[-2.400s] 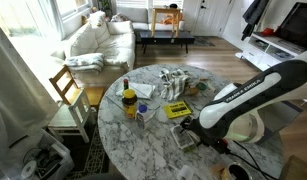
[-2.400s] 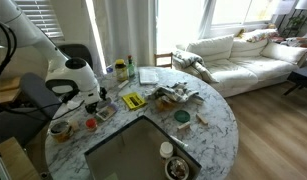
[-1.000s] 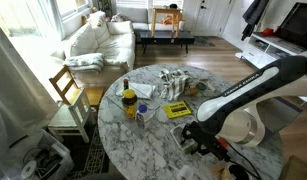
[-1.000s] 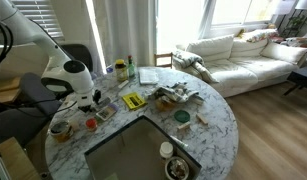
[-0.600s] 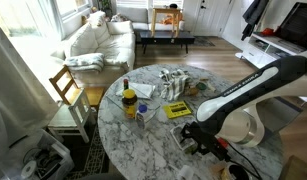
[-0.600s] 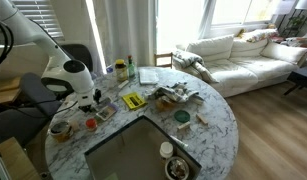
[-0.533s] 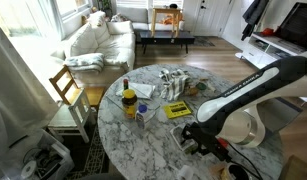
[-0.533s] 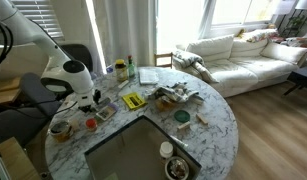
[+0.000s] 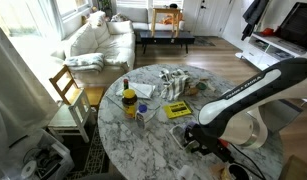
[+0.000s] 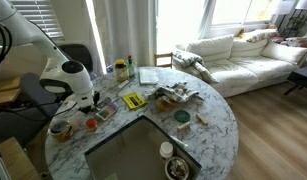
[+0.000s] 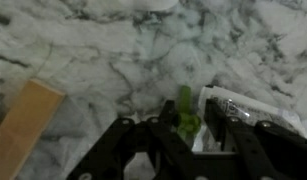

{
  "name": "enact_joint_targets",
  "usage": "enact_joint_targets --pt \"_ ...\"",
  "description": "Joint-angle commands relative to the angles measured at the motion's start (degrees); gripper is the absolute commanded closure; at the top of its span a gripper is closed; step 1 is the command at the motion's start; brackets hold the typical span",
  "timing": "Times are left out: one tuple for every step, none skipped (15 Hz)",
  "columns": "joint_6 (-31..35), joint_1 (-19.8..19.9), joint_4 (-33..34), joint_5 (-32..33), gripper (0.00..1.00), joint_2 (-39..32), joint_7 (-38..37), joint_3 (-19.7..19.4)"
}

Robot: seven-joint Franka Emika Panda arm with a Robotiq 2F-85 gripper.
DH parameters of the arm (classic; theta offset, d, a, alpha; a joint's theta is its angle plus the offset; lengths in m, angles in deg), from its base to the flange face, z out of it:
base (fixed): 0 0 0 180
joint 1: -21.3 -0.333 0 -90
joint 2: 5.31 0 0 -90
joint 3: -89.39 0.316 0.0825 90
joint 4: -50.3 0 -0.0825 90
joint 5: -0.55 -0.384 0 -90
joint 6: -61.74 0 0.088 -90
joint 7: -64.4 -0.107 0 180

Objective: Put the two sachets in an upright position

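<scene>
Marble surface (image 11: pixel 113 50) below, we cannot tell whether our end effector (image 11: pixel 193 125) grips the pale sachet (image 11: pixel 243 105); a loose pinch risks slipping.

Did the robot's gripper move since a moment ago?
Yes, a little. In an exterior view the gripper has slid farther from the yellow packet, toward the near edge of the table.

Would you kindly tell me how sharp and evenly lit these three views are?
Wrist view: soft and dim throughout, the gripper a dark blur over the marble table. In both exterior views: sharper, with the windows blown out by daylight.
</scene>
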Motion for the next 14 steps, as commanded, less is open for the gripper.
enact_joint_targets --pt "2.3 -1.1 -0.7 3.8 0.62 -0.5 -0.3 -1.9" --pt "1.1 -5.1 -0.7 3.4 0.62 0.2 0.3 -5.9" --pt "0.7 -5.7 -0.9 4.6 0.67 0.5 -0.2 -6.9" --pt "0.1 -6.6 -0.9 5.4 0.75 0.8 -0.3 -8.0" --pt "0.1 -7.6 -0.9 6.3 0.87 0.8 -0.7 -9.0" --pt "-0.1 -8.4 -0.9 7.5 0.96 0.7 -1.0 -10.2" --pt "-0.4 -9.0 -0.8 8.4 1.0 0.7 -1.2 -10.9" --pt "-0.9 -9.4 -0.7 9.2 1.0 0.5 -1.4 -11.5" --pt "-1.1 -9.9 -0.7 10.1 0.98 0.6 -1.6 -12.1" --pt "-1.4 -10.2 -0.7 10.9 0.97 0.5 -1.7 -12.6" --pt "-1.7 -10.6 -0.7 11.8 0.97 0.6 -2.1 -13.1" --pt "-2.0 -10.9 -0.7 12.6 0.97 0.8 -2.5 -13.4" --pt "-2.3 -11.3 -0.9 14.3 0.97 1.3 -3.6 -14.0" --pt "-2.5 -11.8 -1.2 15.6 0.97 1.9 -4.3 -14.7"
